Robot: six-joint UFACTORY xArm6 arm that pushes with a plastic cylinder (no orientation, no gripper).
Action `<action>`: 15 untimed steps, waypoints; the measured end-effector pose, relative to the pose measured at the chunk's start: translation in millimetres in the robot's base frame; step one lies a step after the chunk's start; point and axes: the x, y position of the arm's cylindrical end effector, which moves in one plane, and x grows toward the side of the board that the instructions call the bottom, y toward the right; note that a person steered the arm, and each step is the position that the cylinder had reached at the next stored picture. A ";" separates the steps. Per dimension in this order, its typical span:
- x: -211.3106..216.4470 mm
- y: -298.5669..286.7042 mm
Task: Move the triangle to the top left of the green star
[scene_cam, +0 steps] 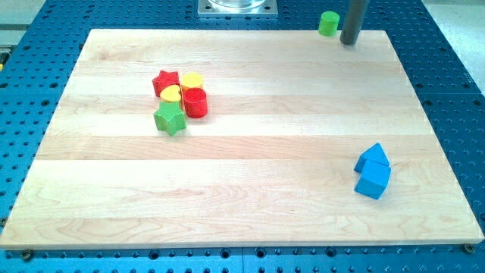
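No pincer here, only my tip (348,42) at the board's top edge, just right of green cylinder (328,23), touching nothing. Blue triangle (372,157) far below; green star (170,119) far down-left.

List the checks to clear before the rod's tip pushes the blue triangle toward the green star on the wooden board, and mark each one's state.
1. Blue triangle block located, at the view's lower right: ok.
2. Green star block located, at the view's left: ok.
3. Spot to the star's top left free: ok; the red star block sits almost straight above the green star, clustered with two yellow blocks and a red cylinder block.
4. Triangle free to move alone: not ok; the blue cube block touches it.
5. My tip next to the triangle: not ok; it is at the view's top right, beside a green cylinder block.
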 end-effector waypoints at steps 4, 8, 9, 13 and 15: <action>266.4 -123.8; 238.9 -118.3; 225.8 -168.2; 275.1 -247.8; 317.1 -343.8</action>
